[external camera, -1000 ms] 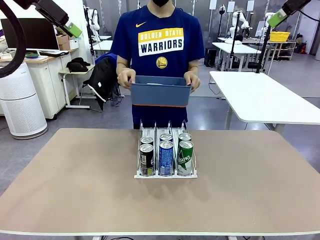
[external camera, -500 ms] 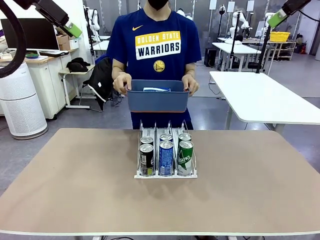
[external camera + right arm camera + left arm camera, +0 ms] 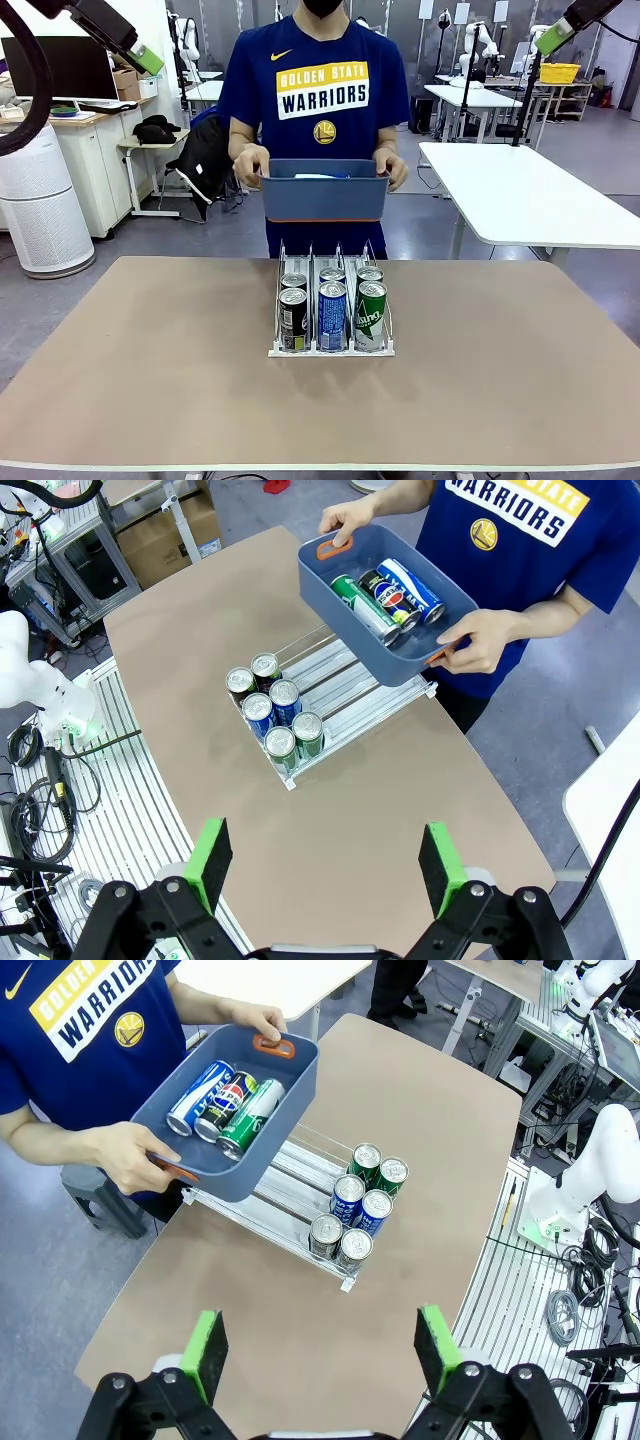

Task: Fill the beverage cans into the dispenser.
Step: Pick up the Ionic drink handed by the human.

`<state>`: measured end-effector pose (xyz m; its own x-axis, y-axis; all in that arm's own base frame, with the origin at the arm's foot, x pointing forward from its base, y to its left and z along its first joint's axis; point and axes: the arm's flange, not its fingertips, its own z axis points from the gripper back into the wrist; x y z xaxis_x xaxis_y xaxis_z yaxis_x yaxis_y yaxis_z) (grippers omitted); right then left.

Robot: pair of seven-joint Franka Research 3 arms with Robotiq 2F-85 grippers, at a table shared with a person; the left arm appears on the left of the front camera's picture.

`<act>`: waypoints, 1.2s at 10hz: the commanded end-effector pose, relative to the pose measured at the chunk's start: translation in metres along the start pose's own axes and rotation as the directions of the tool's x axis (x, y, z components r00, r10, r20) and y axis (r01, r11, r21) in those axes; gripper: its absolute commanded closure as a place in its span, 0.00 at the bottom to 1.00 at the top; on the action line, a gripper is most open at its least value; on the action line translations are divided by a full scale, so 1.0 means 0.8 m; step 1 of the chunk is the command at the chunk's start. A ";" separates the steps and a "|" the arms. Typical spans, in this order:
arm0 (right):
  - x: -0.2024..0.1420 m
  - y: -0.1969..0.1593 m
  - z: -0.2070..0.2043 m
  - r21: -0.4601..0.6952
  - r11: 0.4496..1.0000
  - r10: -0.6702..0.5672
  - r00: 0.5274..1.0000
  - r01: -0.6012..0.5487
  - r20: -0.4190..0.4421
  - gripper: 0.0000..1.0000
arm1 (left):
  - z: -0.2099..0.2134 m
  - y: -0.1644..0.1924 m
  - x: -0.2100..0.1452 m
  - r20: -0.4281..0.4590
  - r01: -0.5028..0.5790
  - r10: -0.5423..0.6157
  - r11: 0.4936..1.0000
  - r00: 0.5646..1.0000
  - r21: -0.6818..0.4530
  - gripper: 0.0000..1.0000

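The dispenser (image 3: 330,351) sits mid-table, with six beverage cans standing in its front two rows: black-and-green ones (image 3: 293,320) on the left, blue ones (image 3: 332,316) in the middle and green ones (image 3: 371,315) on the right. Its rear lanes (image 3: 270,1192) are bare. Behind it a person holds a dark blue bin (image 3: 325,198) in both hands above the far table edge, with three more cans (image 3: 228,1102) lying in it. My left gripper (image 3: 322,1345) and right gripper (image 3: 325,865) hang high above the table, both open and holding nothing.
The brown tabletop (image 3: 150,360) stretches out on both sides of the rack. Behind the person's side stand a white table (image 3: 530,190) at the right, a white cylindrical unit (image 3: 40,205) at the left and a stool with a black bag (image 3: 205,160).
The person swayed with the bin: it dipped a little and slid left, then came back right. Neither arm has moved, and the cans in the rack stand as before.
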<state>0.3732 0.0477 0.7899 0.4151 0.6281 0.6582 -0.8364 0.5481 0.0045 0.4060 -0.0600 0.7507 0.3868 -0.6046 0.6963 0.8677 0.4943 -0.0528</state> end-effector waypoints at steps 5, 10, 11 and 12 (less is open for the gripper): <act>0.000 0.000 0.000 0.000 1.000 0.000 1.000 0.000 0.001 0.00 | 0.000 0.001 -0.002 -0.003 -0.003 0.003 1.000 1.000 -0.003 0.00; 0.000 0.000 0.000 0.000 1.000 0.000 1.000 0.000 0.001 0.00 | 0.000 0.001 -0.002 -0.003 -0.003 0.003 1.000 1.000 -0.003 0.00; 0.000 0.000 0.000 0.000 1.000 0.000 1.000 0.000 0.001 0.00 | 0.000 0.001 -0.002 -0.003 -0.003 0.003 1.000 1.000 -0.003 0.00; 0.000 0.000 0.000 0.000 1.000 0.000 1.000 0.000 0.001 0.00 | 0.000 0.001 -0.002 -0.003 -0.003 0.003 1.000 1.000 -0.003 0.00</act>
<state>0.3732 0.0477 0.7899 0.4151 0.6281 0.6582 -0.8364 0.5481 0.0045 0.4060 -0.0600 0.7507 0.3868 -0.6046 0.6963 0.8677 0.4942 -0.0529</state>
